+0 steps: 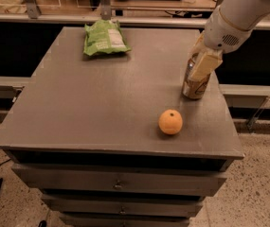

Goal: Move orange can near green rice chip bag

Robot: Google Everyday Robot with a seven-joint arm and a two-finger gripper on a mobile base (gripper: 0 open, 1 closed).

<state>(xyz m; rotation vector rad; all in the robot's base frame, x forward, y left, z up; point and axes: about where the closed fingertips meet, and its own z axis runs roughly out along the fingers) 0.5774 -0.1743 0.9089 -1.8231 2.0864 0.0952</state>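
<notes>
Rightward — gripper (200, 64) at orange can (193, 88).

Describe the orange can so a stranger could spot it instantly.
Find the grey drawer cabinet and follow its top to the right edge. There, under the gripper, stands the orange can. It is a coppery metal cylinder, unlike the round orange fruit in front of it or the flat green rice chip bag at the far left.
</notes>
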